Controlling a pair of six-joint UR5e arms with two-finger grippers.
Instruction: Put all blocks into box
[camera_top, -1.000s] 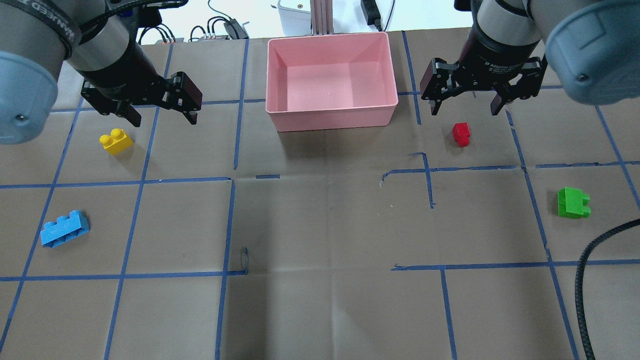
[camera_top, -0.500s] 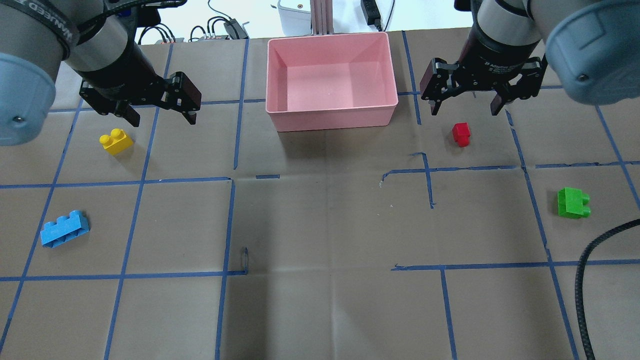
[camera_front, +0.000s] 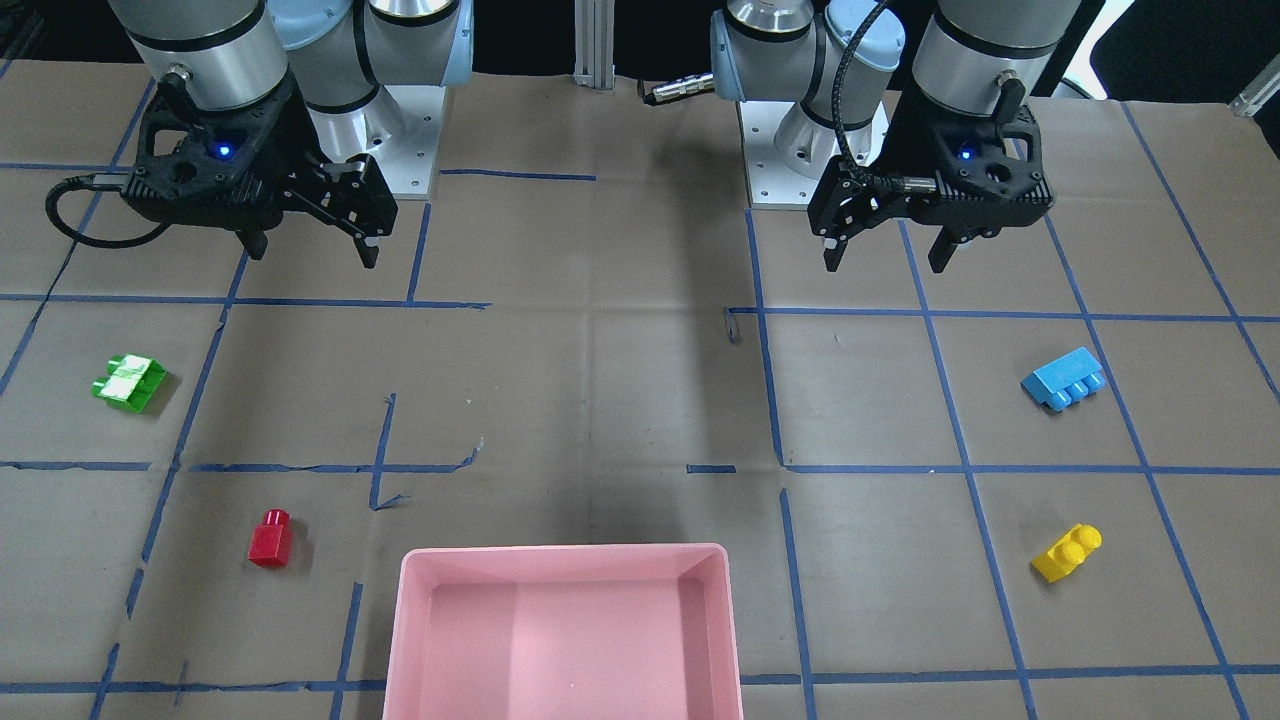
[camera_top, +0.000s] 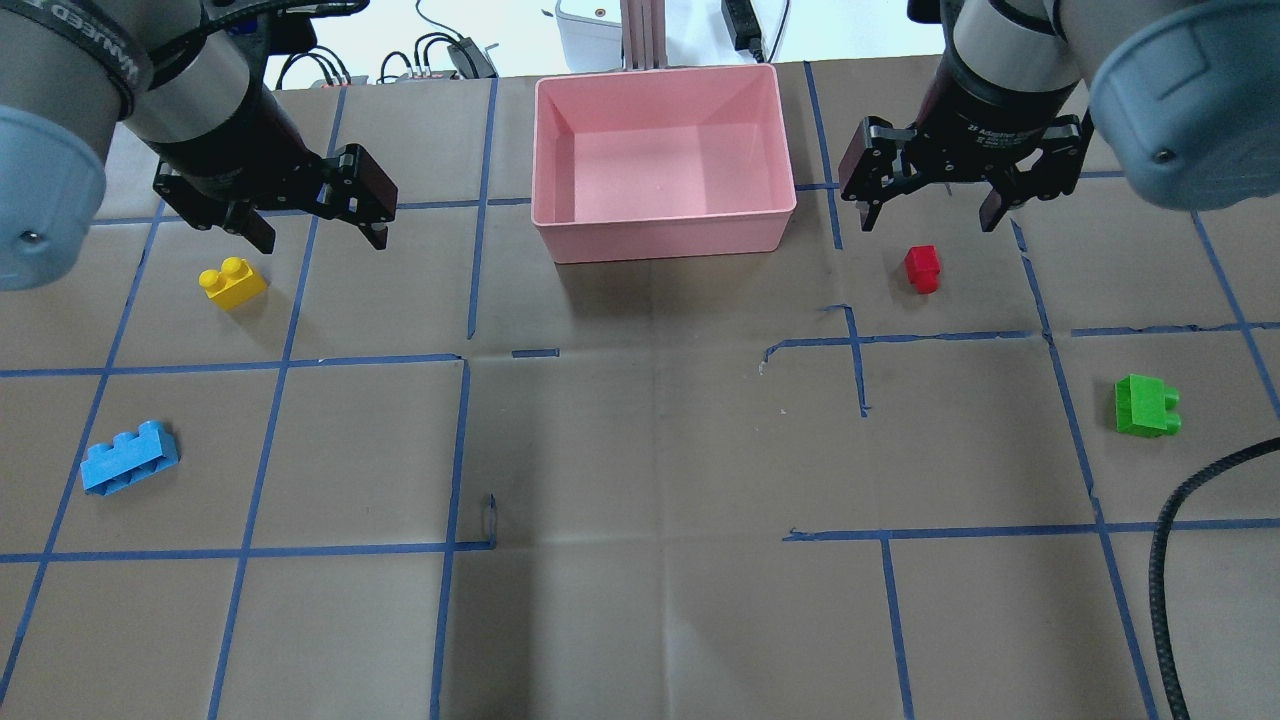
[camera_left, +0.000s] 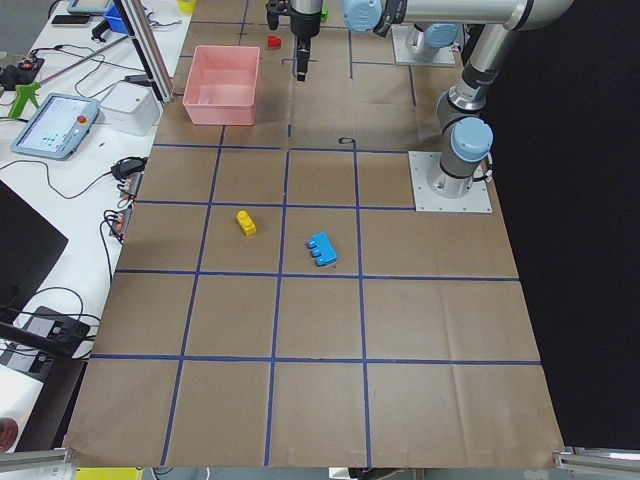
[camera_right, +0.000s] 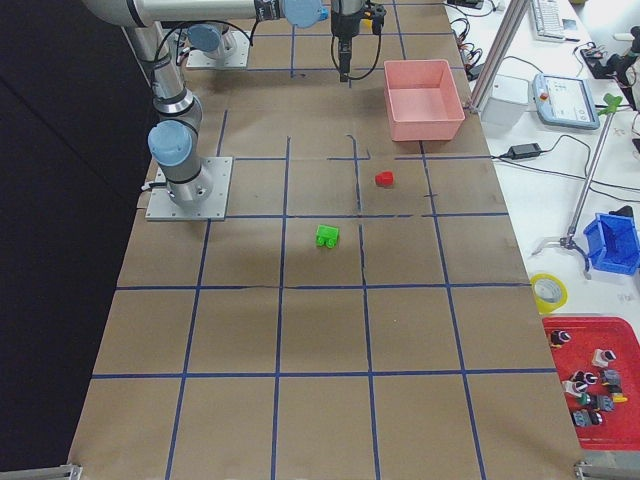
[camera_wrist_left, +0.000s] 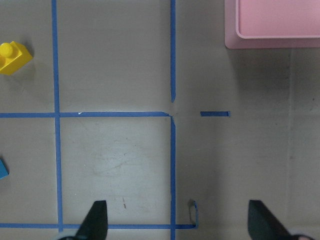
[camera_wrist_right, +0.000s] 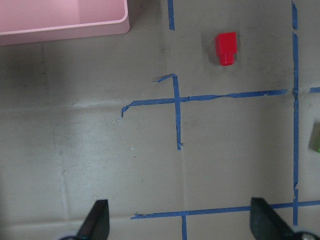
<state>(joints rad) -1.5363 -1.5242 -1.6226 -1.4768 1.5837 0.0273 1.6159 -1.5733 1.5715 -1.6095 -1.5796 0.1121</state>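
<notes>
Picking not begun: box (camera_top: 665, 236) empty. Left gripper (camera_top: 322, 239) and right gripper (camera_top: 929, 223) spread, holding nothing. Next, probably: lower onto yellow block (camera_top: 232, 283), red block (camera_top: 922, 269), close.

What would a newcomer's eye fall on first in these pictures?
The empty pink box at the far middle of the table stands out, the left claw and right claw hovering open either side. Four bright pieces lie scattered: yellow block and blue block on the robot's left, red block and green block on its right.
</notes>
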